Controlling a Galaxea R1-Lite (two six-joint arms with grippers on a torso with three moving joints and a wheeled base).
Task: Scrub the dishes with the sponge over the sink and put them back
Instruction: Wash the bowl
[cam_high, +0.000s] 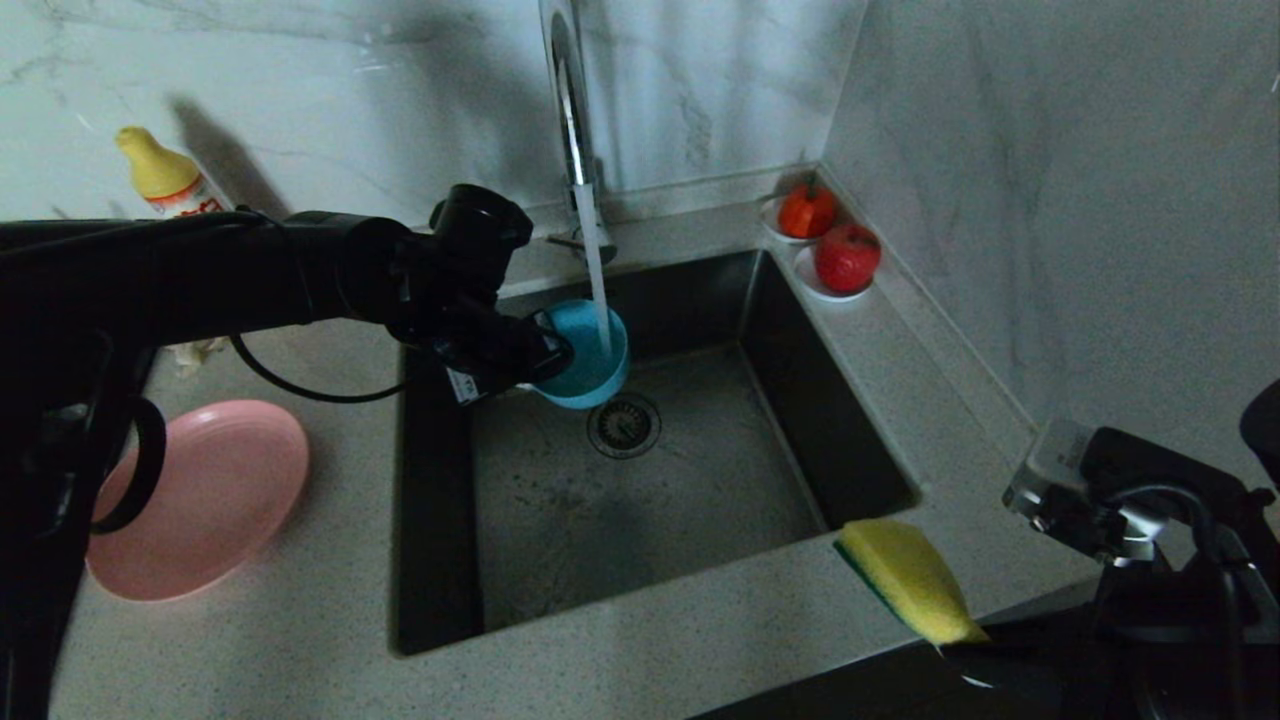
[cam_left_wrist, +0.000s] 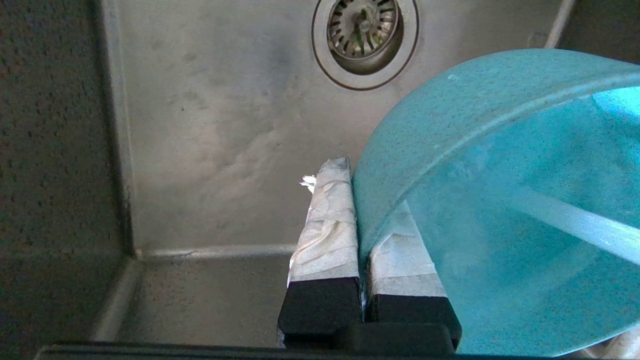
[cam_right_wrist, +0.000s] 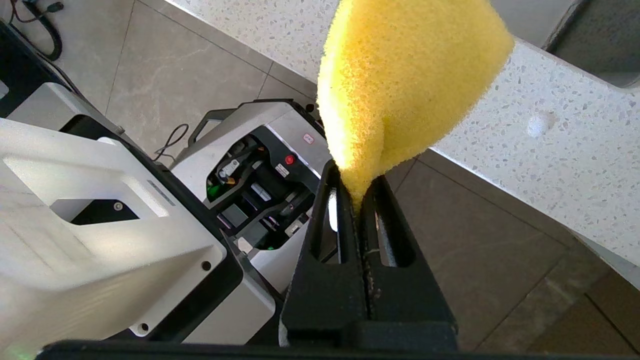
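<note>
Round teal bowl under faucet stream; spongy yellow sponge pinched.

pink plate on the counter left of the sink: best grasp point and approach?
Judging from the head view, pinch the raised rim of the pink plate on its sink-facing edge, one finger over the lip and one under, coming in low from the sink side. It lies flat and shallow, too wide to span. The left gripper is shut on the bowl now.
</note>
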